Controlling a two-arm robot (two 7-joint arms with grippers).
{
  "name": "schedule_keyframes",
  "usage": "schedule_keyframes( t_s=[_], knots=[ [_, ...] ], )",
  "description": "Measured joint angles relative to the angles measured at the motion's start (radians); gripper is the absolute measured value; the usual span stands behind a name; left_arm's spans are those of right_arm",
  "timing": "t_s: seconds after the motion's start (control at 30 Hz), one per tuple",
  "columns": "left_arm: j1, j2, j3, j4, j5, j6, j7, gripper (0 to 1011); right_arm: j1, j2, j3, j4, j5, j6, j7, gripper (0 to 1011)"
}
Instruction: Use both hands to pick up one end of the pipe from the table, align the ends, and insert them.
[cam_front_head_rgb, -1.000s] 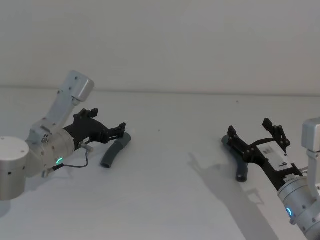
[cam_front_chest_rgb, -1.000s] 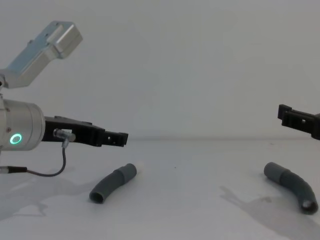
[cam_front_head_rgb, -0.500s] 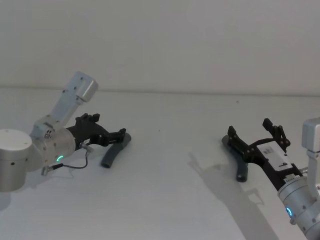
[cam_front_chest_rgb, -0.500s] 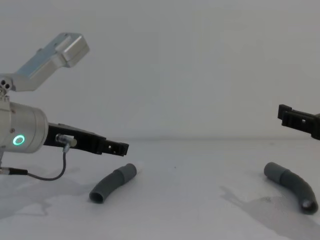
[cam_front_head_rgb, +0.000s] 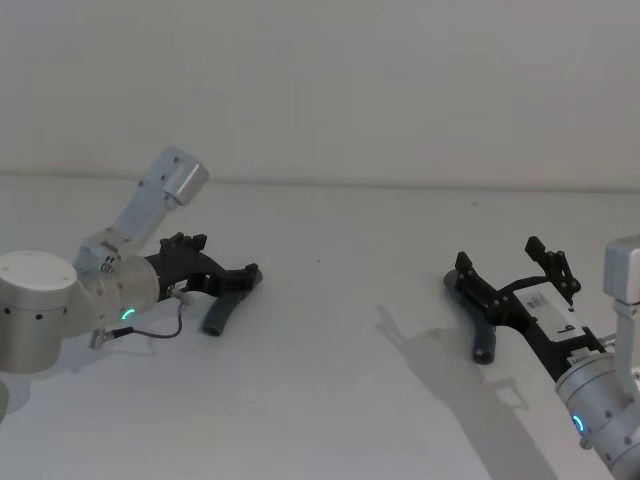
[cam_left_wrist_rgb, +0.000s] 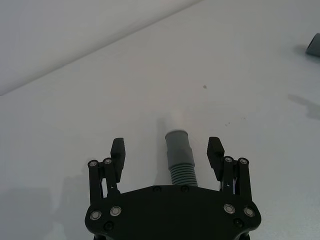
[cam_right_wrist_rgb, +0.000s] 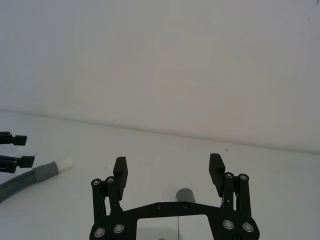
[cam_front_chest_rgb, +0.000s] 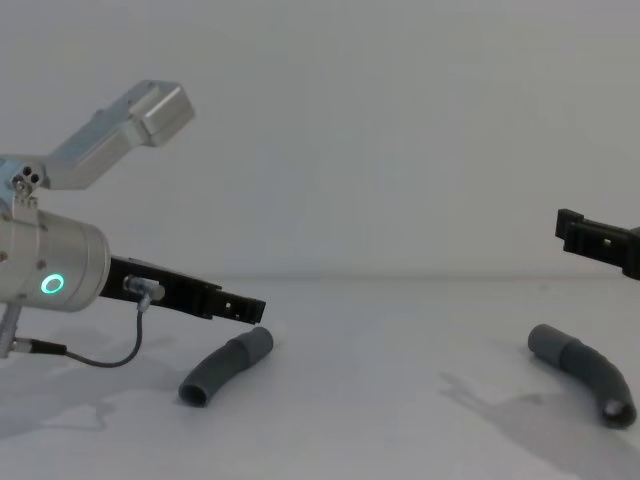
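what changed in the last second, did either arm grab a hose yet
The left gripper tipped downward and descended to the left hose piece; its open jaws now hover just above the cuff end without gripping it. Nothing was taken hold of. The right gripper held its place, open above the right hose piece, and both pieces lay unmoved on the table.

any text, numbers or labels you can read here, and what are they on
"9", or a mark much like it: on the white label on top of the right gripper, head view.
Smaller print beside it on that label: too small to read.
Left gripper, left pipe piece, right pipe piece, table: no text.
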Motion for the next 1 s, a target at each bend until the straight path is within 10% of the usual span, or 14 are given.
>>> schedule_keyframes(
  t_s=[1.0],
  knots=[
    [-0.027, -0.041, 0.022, 0.08, 0.037, 0.013, -0.018, 1000, 0.0, 0.0, 0.0, 0.0, 0.0, 0.0, 0.0, 1001]
  ],
)
